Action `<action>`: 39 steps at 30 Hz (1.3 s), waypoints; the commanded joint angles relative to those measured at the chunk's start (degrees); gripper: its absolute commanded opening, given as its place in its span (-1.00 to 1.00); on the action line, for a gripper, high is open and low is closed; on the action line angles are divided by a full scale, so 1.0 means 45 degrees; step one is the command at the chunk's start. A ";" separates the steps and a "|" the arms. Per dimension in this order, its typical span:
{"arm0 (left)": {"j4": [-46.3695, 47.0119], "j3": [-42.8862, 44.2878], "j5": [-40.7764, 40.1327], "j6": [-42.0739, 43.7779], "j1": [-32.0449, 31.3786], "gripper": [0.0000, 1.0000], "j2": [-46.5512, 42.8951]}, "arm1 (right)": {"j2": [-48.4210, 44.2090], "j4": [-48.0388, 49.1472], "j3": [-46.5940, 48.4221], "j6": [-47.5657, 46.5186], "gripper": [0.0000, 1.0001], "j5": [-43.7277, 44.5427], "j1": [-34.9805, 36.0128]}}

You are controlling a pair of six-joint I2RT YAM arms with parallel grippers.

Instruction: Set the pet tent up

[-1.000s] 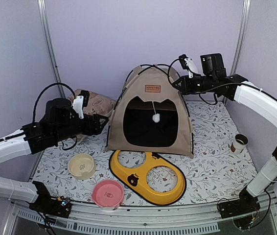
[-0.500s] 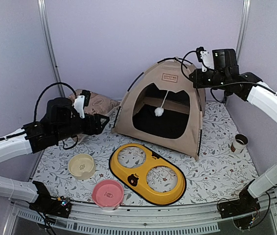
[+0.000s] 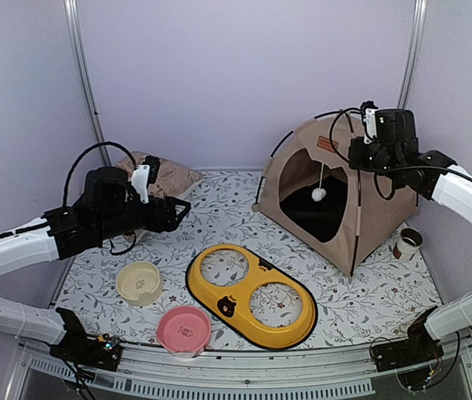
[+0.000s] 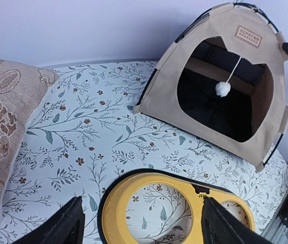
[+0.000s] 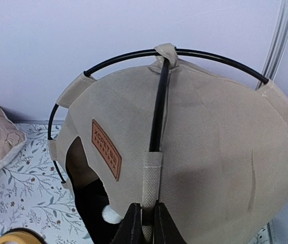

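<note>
Clamping the sleeved pole point(image 5: 159, 107) atop the tent point(image 5: 210, 152), the right tool point(image 5: 145, 216) holds what looks light and springy, hanging below it; the left tool point(image 4: 143, 223) gapes empty.

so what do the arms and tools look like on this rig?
The left arm and right arm have white tubular shells with black joints and black wrist housings. Black cables loop loose above each wrist, beside a small white bracket. The left tool and right tool are all black.
</note>
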 commanded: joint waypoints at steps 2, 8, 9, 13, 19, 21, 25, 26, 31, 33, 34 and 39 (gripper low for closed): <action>0.0371 0.0342 0.0325 -0.0006 0.0201 0.58 0.0124 | -0.0111 0.0870 -0.0228 -0.0090 -0.42 -0.0876 -0.0080; 0.0374 0.0337 0.0189 -0.0036 0.0191 0.58 0.0140 | -0.0622 0.0432 -0.0176 0.0236 0.43 -0.1153 -0.0090; 0.0365 0.0351 0.0105 -0.0051 0.0198 0.59 0.0153 | -0.0693 0.0192 -0.0073 0.0314 0.50 -0.1153 -0.0086; 0.0279 0.0474 -0.0299 -0.0158 0.0246 0.59 0.0252 | -0.0955 -0.0703 0.0338 0.0754 0.72 -0.1381 -0.0085; -0.0649 0.0994 -0.1023 -0.0514 0.1019 0.65 0.0626 | -0.1720 -0.1557 0.0426 0.1702 0.90 -0.2139 -0.0085; -0.0985 0.1153 -0.0872 -0.0605 0.1702 0.67 0.0871 | -0.1877 -0.1784 0.0397 0.1919 0.92 -0.2391 -0.0085; -0.1196 0.1415 -0.0033 -0.0730 0.3659 0.72 0.1717 | -0.2077 -0.2066 0.0364 0.2249 0.95 -0.3001 0.0025; -0.1207 0.1533 0.0266 -0.0797 0.4187 0.73 0.2017 | -0.2142 -0.2051 0.0326 0.2333 1.00 -0.3100 0.0097; -0.0865 0.2454 0.0454 -0.0524 0.5992 0.95 0.3992 | -0.2304 -0.1859 0.0104 0.2511 0.98 -0.3409 0.0668; -0.0883 0.3129 0.0214 -0.0259 0.6442 0.99 0.5136 | -0.2307 -0.1805 0.0032 0.2534 0.98 -0.3486 0.0921; -0.0949 0.3559 0.0138 -0.0152 0.6627 0.99 0.5741 | -0.2307 -0.1803 0.0021 0.2520 0.98 -0.3459 0.1059; -0.1691 0.5872 -0.0490 0.0447 0.7011 0.99 0.8526 | -0.2557 -0.1603 -0.0168 0.2568 0.98 -0.3558 0.1552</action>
